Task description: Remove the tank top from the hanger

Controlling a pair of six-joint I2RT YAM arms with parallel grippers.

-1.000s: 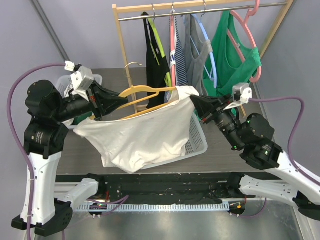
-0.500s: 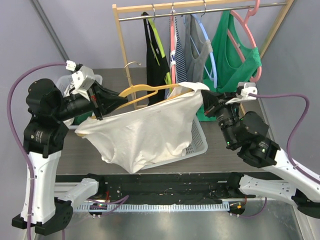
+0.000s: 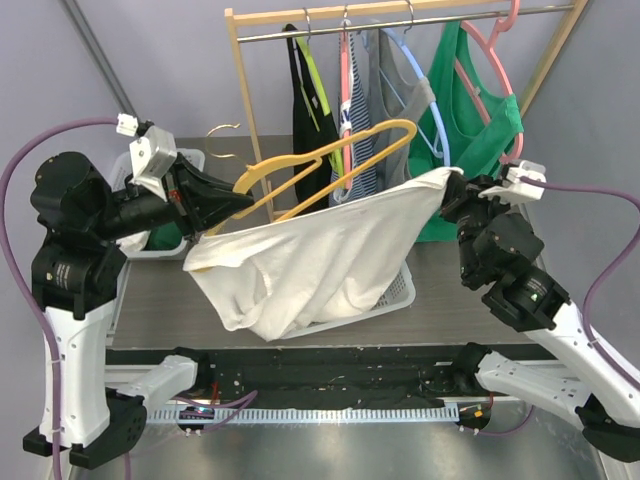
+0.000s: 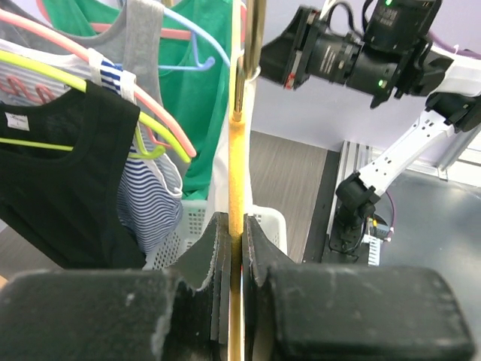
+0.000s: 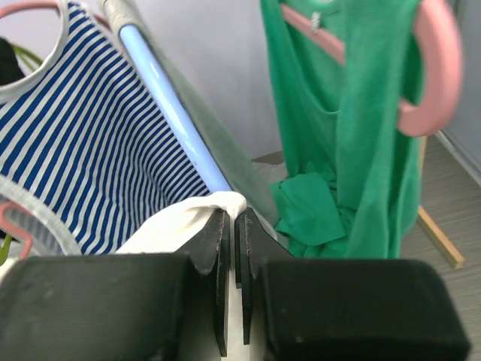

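Observation:
A white tank top (image 3: 310, 255) hangs stretched between my two grippers above the table. Its right end is pinched in my right gripper (image 3: 452, 188), shut on the cloth (image 5: 197, 218). My left gripper (image 3: 238, 200) is shut on the yellow hanger (image 3: 330, 160), which rises tilted up to the right with its far end free of the cloth. In the left wrist view the hanger's bar (image 4: 236, 173) runs straight up between the pads of my left gripper (image 4: 236, 241). The top's left end still drapes near the left gripper.
A wooden rack (image 3: 400, 15) at the back carries black (image 3: 310, 110), striped (image 3: 362, 130), grey and green (image 3: 470, 120) tops on coloured hangers. A white basket (image 3: 395, 290) sits under the held top, another basket (image 3: 165, 235) at the left.
My right gripper has pulled the top's end rightward and off the hanger's right end. The hanger's far end has risen, clear of the cloth.

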